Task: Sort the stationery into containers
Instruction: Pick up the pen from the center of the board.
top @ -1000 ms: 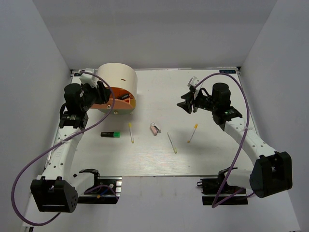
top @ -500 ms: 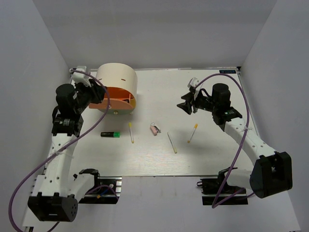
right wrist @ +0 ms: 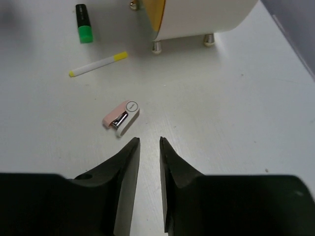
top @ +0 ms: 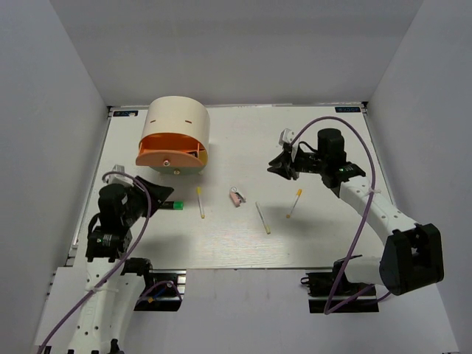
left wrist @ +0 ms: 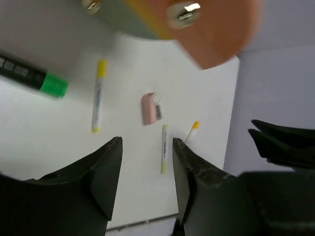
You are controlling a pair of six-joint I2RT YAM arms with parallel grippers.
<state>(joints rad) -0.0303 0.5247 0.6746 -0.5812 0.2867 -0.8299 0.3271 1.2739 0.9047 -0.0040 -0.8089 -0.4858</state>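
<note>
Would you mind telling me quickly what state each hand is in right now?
Left hand: open, holding nothing.
Right hand: open by only a narrow gap, holding nothing.

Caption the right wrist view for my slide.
Slightly parted right fingers hover near the pink item, with a yellow-tipped stick, green highlighter and cream organiser beyond.

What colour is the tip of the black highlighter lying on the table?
Green; the highlighter shows clearest in the right wrist view.
</note>
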